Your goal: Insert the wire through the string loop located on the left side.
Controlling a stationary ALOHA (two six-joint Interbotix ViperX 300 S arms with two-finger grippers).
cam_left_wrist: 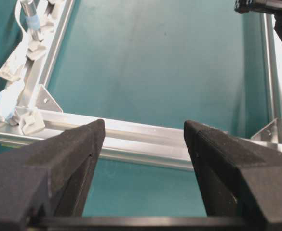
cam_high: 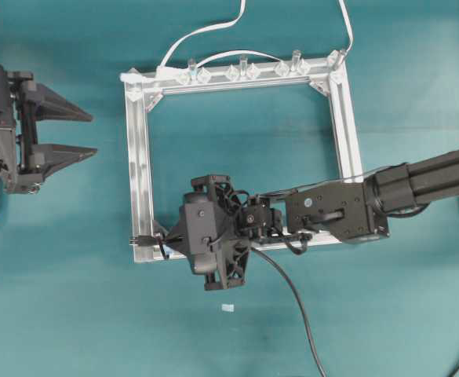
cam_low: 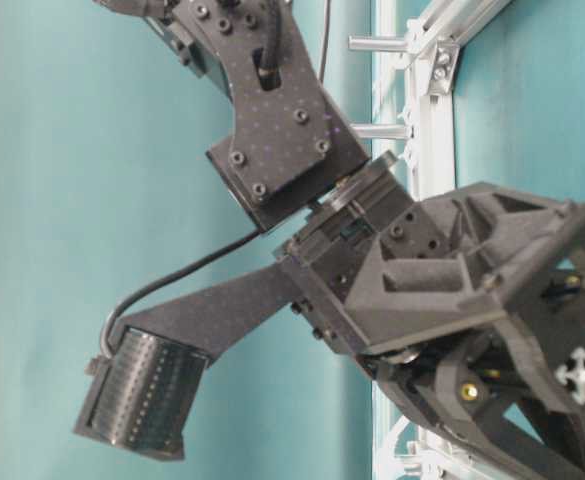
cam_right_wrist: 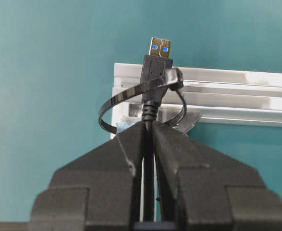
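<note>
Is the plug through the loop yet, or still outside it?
Through: the plug sticks out past the cable-tie loop, which circles its body, held by the right gripper.

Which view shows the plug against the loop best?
Right wrist view: the plug fills the centre, poking through the loop, with the right gripper shut on the wire. Overhead shows only a small dark tip at the frame corner. Table-level and left wrist views don't show it.

My arms are matte black with boxy link housings, dark screw heads and looped black cables. Each end effector (cam_high: 68, 132) carries two tapered, wedge-shaped black fingers (cam_left_wrist: 59, 163); the right end effector (cam_right_wrist: 148, 132) matches it.
</note>
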